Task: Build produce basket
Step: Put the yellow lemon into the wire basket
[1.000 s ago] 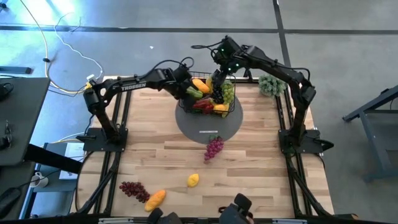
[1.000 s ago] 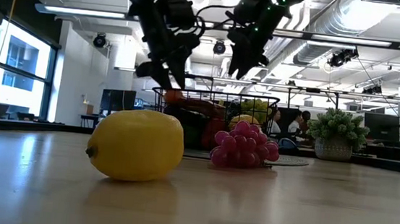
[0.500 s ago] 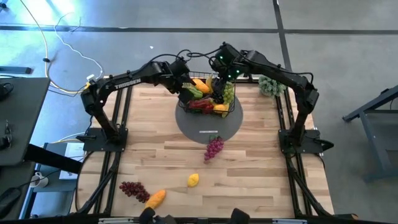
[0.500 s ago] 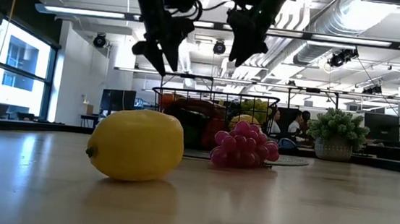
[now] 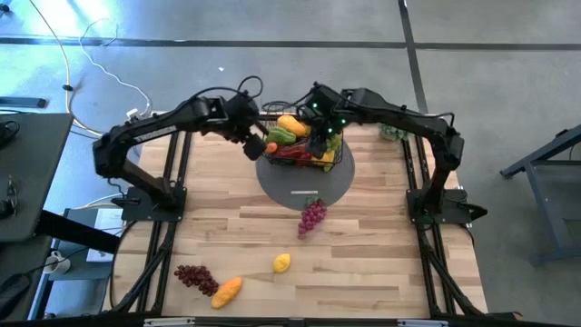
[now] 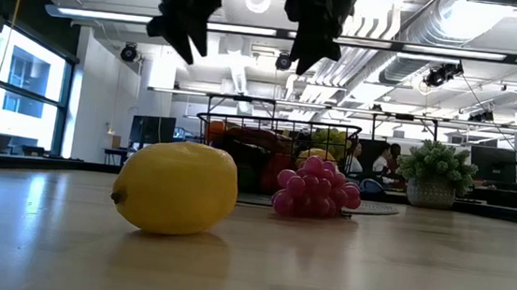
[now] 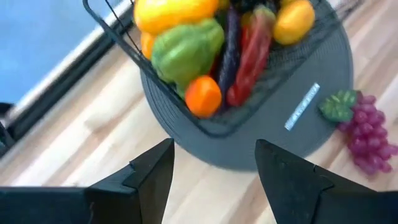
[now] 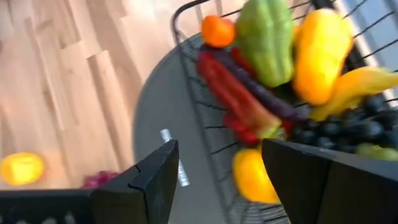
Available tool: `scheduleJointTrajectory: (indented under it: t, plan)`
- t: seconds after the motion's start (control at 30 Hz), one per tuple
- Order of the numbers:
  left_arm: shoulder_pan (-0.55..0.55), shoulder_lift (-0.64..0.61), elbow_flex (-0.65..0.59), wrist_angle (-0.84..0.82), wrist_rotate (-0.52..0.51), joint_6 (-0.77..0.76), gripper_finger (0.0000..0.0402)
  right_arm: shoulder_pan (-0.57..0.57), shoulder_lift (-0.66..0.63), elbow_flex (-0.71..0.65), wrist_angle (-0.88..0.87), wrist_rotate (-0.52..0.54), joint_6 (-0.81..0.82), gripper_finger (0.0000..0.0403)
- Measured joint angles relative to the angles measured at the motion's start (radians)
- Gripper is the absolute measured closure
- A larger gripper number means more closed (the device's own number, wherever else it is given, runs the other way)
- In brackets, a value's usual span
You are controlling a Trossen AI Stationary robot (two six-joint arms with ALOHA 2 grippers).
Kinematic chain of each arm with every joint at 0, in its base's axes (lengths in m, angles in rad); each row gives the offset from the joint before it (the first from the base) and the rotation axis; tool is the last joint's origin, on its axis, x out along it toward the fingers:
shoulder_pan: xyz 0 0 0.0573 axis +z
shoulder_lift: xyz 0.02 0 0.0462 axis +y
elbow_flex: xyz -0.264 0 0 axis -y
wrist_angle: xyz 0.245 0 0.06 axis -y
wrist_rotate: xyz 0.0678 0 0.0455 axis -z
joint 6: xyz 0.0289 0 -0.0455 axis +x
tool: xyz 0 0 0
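At the upper centre of the frame, the basket (image 5: 304, 145) sat full on the desk (image 5: 363, 263). Both the left gripper (image 5: 255, 143) and the right gripper (image 5: 320, 124) were half open and empty. Reaching for the lemon (image 5: 282, 262), an arm might clip the basket.

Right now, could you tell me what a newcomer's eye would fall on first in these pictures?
Most striking is the black wire basket heaped with colourful produce, standing on a grey round disc at the table's far middle. Both open end effectors, left and right, hang beside it. In the low view, a yellow lemon looms close.
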Motion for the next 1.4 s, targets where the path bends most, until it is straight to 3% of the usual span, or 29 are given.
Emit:
scheduleJointTrajectory:
  t: [0.23,0.53,0.7,0.83,1.17,1.4]
  plan:
    - [-0.052,-0.136,-0.159,-0.004,0.019,-0.045,0.0190,0.099,0.000,0.000,-0.003,-0.003,0.135,0.0190]
    - [-0.140,-0.319,-0.322,-0.005,0.058,-0.097,0.0190,0.242,0.008,0.000,0.018,-0.038,0.112,0.0189]
    - [-0.151,-0.387,-0.339,-0.011,0.060,-0.127,0.0190,0.315,0.015,0.000,0.041,-0.037,0.099,0.0189]
    - [-0.156,-0.424,-0.339,-0.011,0.067,-0.127,0.0190,0.380,0.027,0.000,0.063,-0.031,0.004,0.0189]
    - [-0.156,-0.444,-0.339,-0.011,0.067,-0.124,0.0190,0.533,0.073,-0.001,0.148,0.032,-0.415,0.0189]
    - [-0.163,-0.444,-0.339,-0.016,0.068,-0.123,0.0190,0.596,0.115,-0.001,0.220,0.033,-0.442,0.0189]
